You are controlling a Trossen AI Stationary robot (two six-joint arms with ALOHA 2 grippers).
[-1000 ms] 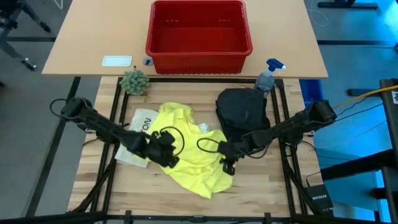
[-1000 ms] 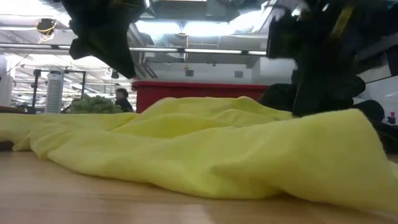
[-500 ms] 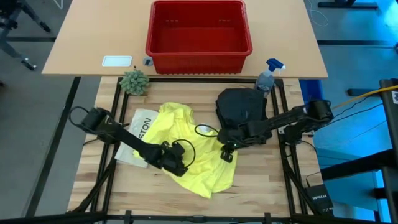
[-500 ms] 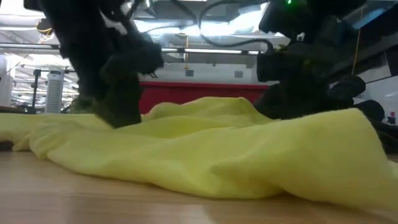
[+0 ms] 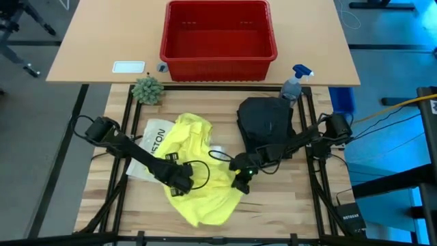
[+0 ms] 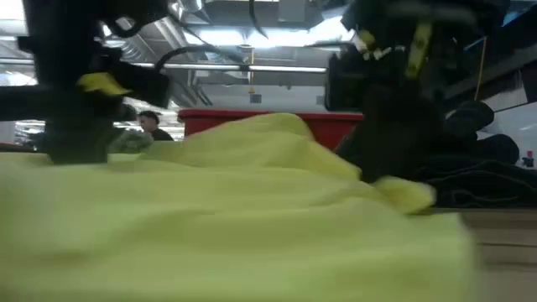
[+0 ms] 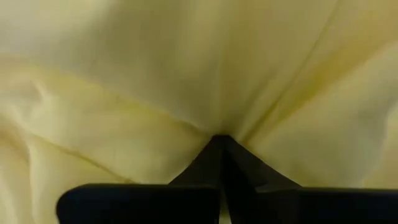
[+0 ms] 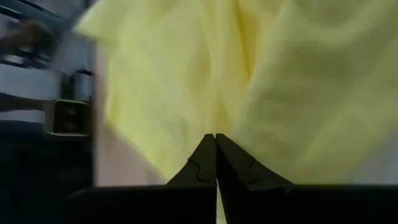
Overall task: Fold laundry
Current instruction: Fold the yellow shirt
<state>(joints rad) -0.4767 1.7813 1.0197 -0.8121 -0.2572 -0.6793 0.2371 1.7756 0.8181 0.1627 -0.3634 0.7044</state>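
Left wrist view: left gripper (image 7: 221, 142) had its jaws clenched on a pinch of the T-shirt (image 7: 186, 68), cloth fanning out in creases from the fingertips. Right wrist view showed the same for the right gripper (image 8: 215, 138): jaws pressed together, yellow cloth gathered at the tips.

High view: left gripper (image 5: 179, 183) sat on the T-shirt's (image 5: 199, 184) left edge, right gripper (image 5: 240, 179) on its right edge, the two near each other with the shirt bunched between them on the table (image 5: 287, 205). Trousers (image 5: 266, 123) lay in a dark heap just right of the shirt, behind the right gripper. A white printed item (image 5: 154, 140) showed partly under the shirt's left side. Basket (image 5: 218, 37), plant (image 5: 147, 89) and spray bottle (image 5: 294, 83) stood at the far side.

Low view: the T-shirt (image 6: 235, 218) filled the foreground; a person (image 6: 151, 126) showed in the room behind.
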